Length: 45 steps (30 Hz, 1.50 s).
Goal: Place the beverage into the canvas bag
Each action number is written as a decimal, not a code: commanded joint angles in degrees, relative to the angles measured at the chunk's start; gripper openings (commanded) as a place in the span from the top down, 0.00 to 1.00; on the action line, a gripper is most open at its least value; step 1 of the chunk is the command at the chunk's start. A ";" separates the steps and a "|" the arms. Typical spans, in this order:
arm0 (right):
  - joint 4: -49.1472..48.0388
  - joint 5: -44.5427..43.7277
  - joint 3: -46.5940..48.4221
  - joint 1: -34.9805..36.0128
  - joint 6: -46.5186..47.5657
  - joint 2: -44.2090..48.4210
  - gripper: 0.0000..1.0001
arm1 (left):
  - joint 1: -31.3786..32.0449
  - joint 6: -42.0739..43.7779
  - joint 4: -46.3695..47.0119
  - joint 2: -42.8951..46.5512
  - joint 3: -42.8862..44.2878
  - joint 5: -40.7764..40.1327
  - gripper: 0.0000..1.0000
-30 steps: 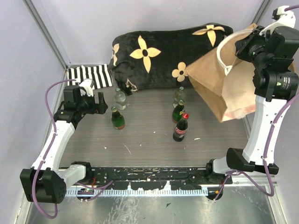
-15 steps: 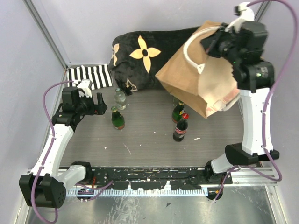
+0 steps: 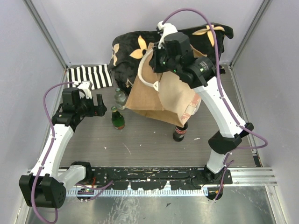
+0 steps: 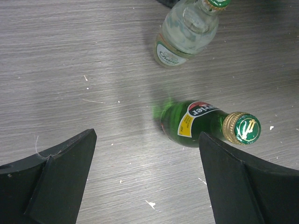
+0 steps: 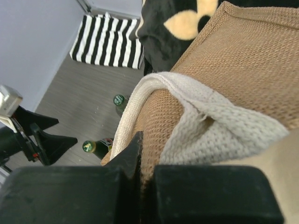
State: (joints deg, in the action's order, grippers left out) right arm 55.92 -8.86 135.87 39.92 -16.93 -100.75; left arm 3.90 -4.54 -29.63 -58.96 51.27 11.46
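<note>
The bag is coarse tan canvas, matt and rough in its weave. Its handle is thick cream webbing with a knitted texture. Behind the bag, the cushion is black plush, soft and fuzzy. Left of the bag, the green bottle is glossy glass with a shiny green cap. The clear bottle is smooth and glossy too. The table under the bag is matt grey wood-grain, flecked with white. The left gripper has matt black plastic fingers.
</note>
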 commanded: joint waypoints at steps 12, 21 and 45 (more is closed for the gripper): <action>3.57 0.50 -4.51 5.40 2.91 -5.68 0.98 | 0.16 -1.42 -0.21 -0.59 6.79 1.97 0.02; 2.64 7.92 -8.06 6.89 1.46 -9.34 0.91 | 0.15 -2.41 0.23 -1.16 8.76 2.29 0.02; 8.21 10.23 -14.86 13.95 -4.42 -9.93 0.94 | 0.14 -2.44 0.51 -0.29 7.27 3.28 0.02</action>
State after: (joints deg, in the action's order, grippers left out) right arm 67.64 0.60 124.27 53.52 -19.27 -112.75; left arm 3.90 -6.55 -30.57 -60.14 58.19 13.37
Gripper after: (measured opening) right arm 0.047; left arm 0.979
